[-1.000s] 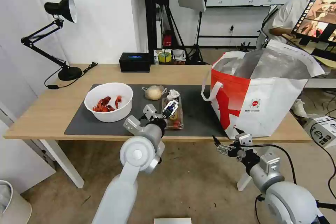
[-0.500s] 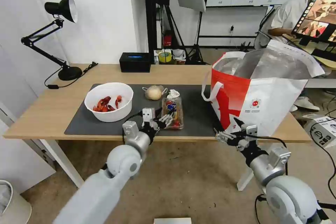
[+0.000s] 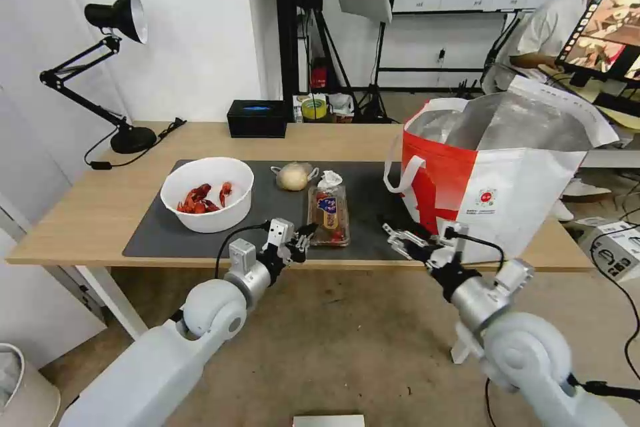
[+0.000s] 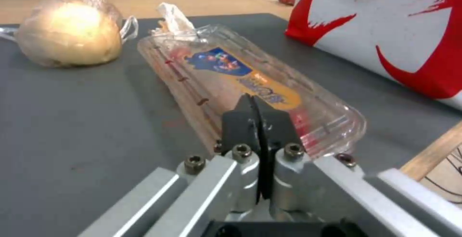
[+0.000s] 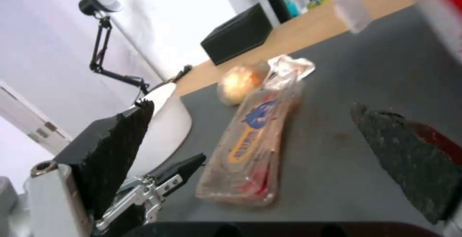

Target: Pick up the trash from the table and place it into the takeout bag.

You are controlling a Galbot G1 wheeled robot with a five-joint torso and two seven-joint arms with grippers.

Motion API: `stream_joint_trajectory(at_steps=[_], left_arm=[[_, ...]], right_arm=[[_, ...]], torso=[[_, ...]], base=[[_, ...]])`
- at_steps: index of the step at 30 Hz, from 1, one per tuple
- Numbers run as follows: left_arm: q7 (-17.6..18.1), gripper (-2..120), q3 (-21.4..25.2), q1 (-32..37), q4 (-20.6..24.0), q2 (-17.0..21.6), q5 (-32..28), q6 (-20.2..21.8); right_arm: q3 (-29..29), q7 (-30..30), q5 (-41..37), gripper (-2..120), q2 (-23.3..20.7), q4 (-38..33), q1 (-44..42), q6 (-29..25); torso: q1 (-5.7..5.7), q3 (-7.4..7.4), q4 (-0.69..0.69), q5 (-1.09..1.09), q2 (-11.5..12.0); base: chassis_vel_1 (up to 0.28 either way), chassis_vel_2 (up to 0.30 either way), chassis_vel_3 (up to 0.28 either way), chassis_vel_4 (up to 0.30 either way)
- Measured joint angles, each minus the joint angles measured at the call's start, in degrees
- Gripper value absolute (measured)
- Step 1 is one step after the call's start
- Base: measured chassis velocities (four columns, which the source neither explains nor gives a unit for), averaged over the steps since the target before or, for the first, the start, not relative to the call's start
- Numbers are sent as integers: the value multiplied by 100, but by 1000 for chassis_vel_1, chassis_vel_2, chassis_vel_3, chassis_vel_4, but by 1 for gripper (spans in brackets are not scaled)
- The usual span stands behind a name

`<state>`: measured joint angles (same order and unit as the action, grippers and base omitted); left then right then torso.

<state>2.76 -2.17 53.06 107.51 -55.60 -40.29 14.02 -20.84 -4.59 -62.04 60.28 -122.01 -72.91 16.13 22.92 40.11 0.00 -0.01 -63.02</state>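
Light-wood tabletop (image 3: 80, 213) is carrying a dark grey mat (image 3: 373, 213) on which all the trash is lying. Standing on the right end of the mat, the white-and-red takeout bag (image 3: 493, 193) is gaping open at the top, its silver foil lining showing and one white strap handle hanging over its left face. At the left end of the mat the white bowl (image 3: 208, 193) is holding red crayfish shells. Between bowl and bag, the clear plastic tray (image 3: 328, 213) is lying lengthwise from near to far, lid closed over a blue-and-orange label and red scraps. Just beyond its far end the crumpled tissue (image 3: 329, 179) is sitting against the tray, and to the left of the tissue the knotted bag with the beige lump (image 3: 293, 176) is resting on the mat. Off the mat, a black box (image 3: 257, 118) is standing at the far edge and a black desk lamp (image 3: 113, 67) at the far left corner.

Left gripper (image 3: 298, 241) is hovering at the near edge of the mat, just left of the tray's near end, its fingers pressed together with nothing between them. Right gripper (image 3: 399, 241) is hanging over the near edge between tray and bag, its fingers spread wide and empty.
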Motion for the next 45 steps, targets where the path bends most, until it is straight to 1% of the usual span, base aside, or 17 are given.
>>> stream_joint_trajectory(at_steps=[5,10,13,18,26,30,34,37,45], left_arm=[[-21,0,-99,-92,-5,70,-158,-107],[-101,0,-272,-240,-14,120,-303,-233],[-142,0,-462,-380,-82,127,-368,-328],[-152,0,-551,-428,-142,118,-381,-356],[-153,0,-686,-509,-222,187,-369,-369],[-148,0,-711,-502,-242,229,-351,-370],[-138,0,-715,-486,-242,243,-319,-368],[-114,0,-693,-436,-234,247,-277,-355],[-89,0,-587,-350,-121,290,-351,-345]], right_arm=[[338,-164,-301,100,69,352,509,73],[507,-321,-588,100,87,587,883,99],[630,-479,-906,100,128,815,1204,143],[771,-645,-1052,100,176,1035,1492,262],[1077,-1102,-1271,100,394,1525,2123,641],[1215,-1515,-1545,100,611,1853,2454,929],[1266,-1588,-1574,100,662,1984,2572,1123],[1323,-1585,-1600,100,724,2159,2745,1407],[1481,-1522,-1626,100,857,2462,3057,1585]], torso=[[0,0,0,1,0],[0,0,0,1,0],[1,0,0,1,0],[0,0,-1,1,0],[0,0,0,0,0],[0,0,0,1,0],[0,0,0,1,0],[0,0,0,1,0],[0,0,-1,1,0]], base=[[0,0,0,0],[0,0,0,0],[0,0,0,0],[0,0,0,0],[0,0,0,0],[0,0,0,0],[0,0,0,0],[0,0,0,0],[0,0,0,0]])
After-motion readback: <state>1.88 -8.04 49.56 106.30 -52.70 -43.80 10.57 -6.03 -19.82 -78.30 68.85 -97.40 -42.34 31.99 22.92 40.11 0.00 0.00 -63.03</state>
